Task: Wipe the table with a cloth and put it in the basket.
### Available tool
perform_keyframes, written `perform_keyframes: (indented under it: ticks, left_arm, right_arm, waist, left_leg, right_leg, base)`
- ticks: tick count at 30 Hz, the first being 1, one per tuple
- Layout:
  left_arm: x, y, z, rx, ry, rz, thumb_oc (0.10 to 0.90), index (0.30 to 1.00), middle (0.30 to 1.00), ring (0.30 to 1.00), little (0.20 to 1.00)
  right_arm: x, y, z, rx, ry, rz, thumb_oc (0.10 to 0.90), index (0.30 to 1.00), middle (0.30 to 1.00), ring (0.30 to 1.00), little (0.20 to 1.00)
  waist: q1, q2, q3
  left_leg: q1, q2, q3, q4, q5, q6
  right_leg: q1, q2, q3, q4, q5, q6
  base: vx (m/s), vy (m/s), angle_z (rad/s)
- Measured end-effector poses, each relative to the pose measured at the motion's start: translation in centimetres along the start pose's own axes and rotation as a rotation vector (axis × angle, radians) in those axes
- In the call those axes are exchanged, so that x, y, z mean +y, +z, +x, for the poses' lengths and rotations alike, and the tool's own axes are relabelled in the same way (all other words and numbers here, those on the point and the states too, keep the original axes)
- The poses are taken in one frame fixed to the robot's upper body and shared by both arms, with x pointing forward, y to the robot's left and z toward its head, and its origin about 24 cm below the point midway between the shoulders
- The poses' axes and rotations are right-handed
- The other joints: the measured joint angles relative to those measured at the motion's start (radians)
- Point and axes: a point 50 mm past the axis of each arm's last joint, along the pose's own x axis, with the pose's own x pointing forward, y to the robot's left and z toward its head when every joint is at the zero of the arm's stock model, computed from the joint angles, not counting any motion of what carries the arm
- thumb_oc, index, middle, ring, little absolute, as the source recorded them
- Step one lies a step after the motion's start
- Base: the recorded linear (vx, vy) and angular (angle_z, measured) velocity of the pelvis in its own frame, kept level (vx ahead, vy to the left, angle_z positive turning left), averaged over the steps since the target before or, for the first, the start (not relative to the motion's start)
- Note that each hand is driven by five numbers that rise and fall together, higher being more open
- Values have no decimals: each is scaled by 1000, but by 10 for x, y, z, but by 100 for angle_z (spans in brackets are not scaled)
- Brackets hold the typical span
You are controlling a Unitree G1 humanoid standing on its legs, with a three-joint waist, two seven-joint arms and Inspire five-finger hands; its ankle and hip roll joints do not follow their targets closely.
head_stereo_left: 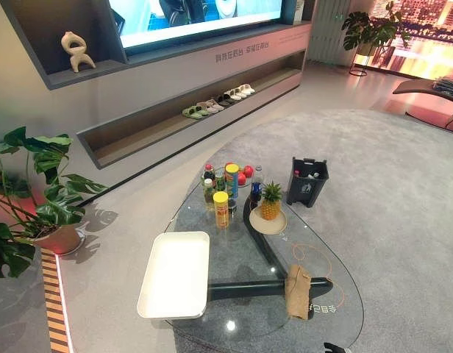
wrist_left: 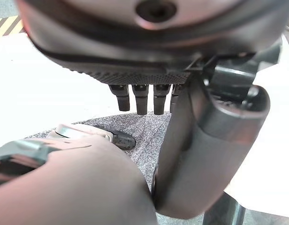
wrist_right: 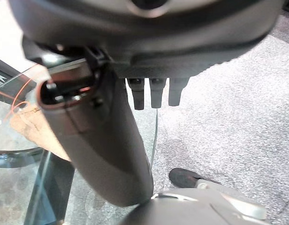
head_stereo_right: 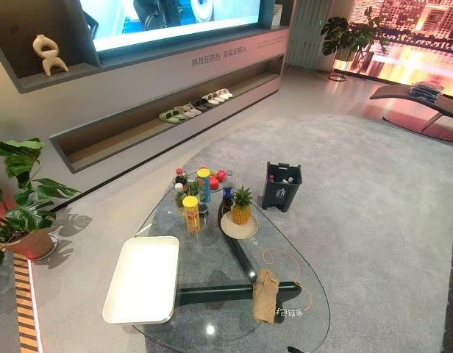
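Observation:
A brown cloth (head_stereo_left: 298,291) lies crumpled on the near right part of the glass table (head_stereo_left: 234,323), beside a thin orange cord loop (head_stereo_left: 315,254). The same cloth (wrist_right: 29,126) shows in the right wrist view, on the glass past my right hand's thumb. My right hand (wrist_right: 107,140) hangs open just off the table's edge, over grey carpet, with nothing in it. Fingers straight and holding nothing, my left hand (wrist_left: 205,140) is open above the carpet. A dark basket-like bin (head_stereo_left: 307,181) stands on the carpet beyond the table's far right side.
A white rectangular tray (head_stereo_left: 175,272) sits on the table's near left. Bottles, cans and red fruit (head_stereo_left: 226,184) crowd the far end, with a pineapple on a plate (head_stereo_left: 269,209). A potted plant (head_stereo_left: 35,206) stands at the left. A wall shelf holds shoes (head_stereo_left: 215,103).

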Motion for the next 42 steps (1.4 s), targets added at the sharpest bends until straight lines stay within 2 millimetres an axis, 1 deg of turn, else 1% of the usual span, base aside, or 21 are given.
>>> perform_keyframes:
  ticks: [4, 29, 35, 38, 40, 42]
  left_arm:
    - [0, 0, 0, 1, 0, -1, 800, 900, 900, 900, 900]
    - [2, -2, 0, 4, 9, -2, 800, 900, 900, 900, 900]
    - [2, -2, 0, 5, 11, -3, 800, 900, 900, 900, 900]
    - [3, -1, 0, 1, 12, -3, 800, 900, 900, 900, 900]
    - [4, 0, 0, -3, 14, -3, 800, 900, 900, 900, 900]
    - [5, 0, 0, -6, 17, -8, 800, 900, 900, 900, 900]
  right_arm:
    - [0, 0, 0, 6, 3, -2, 800, 900, 900, 900, 900]
    - [1, 1, 0, 16, 4, -6, 800, 900, 900, 900, 900]
    - [0, 3, 0, -6, -48, 49, 800, 900, 900, 900, 900]
    - [-1, 17, -1, -68, -83, 100, 800, 900, 900, 900, 900]
    - [-3, 33, -2, -140, -109, 125, 800, 900, 900, 900, 900]
    - [-5, 45, -3, -189, -119, 142, 800, 900, 900, 900, 900]
  waist:
    - [0, 0, 0]
    - [0, -4, 0]
    - [-1, -6, 1]
    - [-2, -10, 10]
    - [-2, -16, 17]
    - [-1, -21, 21]
  left_leg:
    - [0, 0, 0, -3, 0, 0]
    - [9, 0, -1, 1, 0, 0]
    - [10, 0, 0, 0, 0, 0]
    - [10, 1, 6, 0, 0, 0]
    - [13, 2, 14, -1, 0, 0]
    - [13, 2, 20, -3, -1, 1]
  right_leg:
    - [0, 0, 0, 0, -4, 5]
    - [3, 0, 0, 0, -1, 1]
    - [3, 0, 1, 0, -2, 2]
    - [1, 1, 5, 0, -2, 5]
    - [0, 2, 14, 0, -1, 6]
    - [-1, 2, 20, 0, 0, 7]
  base:
    - [0, 0, 0]
    - [0, 0, 0]
    - [0, 0, 0]
    - [14, -3, -6]
    - [40, 7, -10]
    - [46, 17, -7]
